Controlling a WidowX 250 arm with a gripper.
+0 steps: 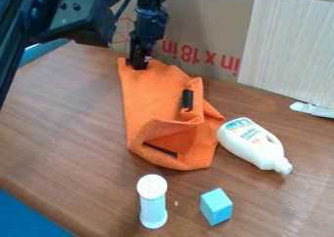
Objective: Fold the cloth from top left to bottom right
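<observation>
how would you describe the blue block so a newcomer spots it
On the brown wooden table, find the orange cloth. Nearer the camera, right of the white-topped shaker, stands a light blue block: flat-sided, where the shaker is round.

One cloth (149,97), one bottle (251,142), one shaker (153,202), one block (216,207) (dark pieces (188,99): two, perhaps).

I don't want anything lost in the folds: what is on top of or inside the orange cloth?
A short black piece shows on top of the cloth, and a dark strip inside its lower fold. The cloth hides whether they join, and anything deeper.
</observation>
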